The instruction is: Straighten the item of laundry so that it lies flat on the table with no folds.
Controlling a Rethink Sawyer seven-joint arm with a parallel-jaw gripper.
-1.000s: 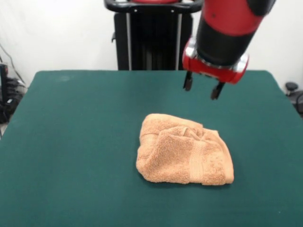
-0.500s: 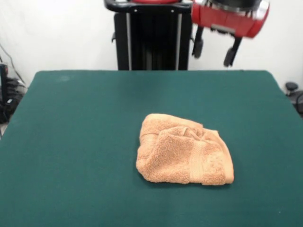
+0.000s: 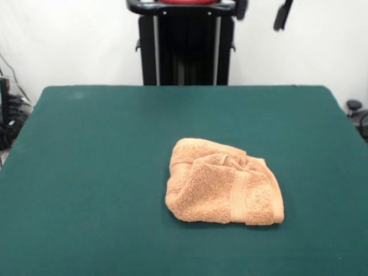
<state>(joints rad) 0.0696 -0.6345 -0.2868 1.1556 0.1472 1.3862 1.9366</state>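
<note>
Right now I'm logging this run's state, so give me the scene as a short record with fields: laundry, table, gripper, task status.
laundry: orange-tan towel, bunched and folded over itself, woven band showing on its upper fold
table: green table, towel lying a little right of its middle in the front view
gripper: gripper raised at the picture's top edge, only its tips showing, apart and empty, well clear of the towel
task status: not done, folds remain

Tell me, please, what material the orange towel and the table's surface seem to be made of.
The towel looks like soft cotton terry: fuzzy looped pile, with a flat woven band. The table seems covered in dark green felt-like cloth: matte, even, without shine. What lies underneath cannot be seen.
</note>
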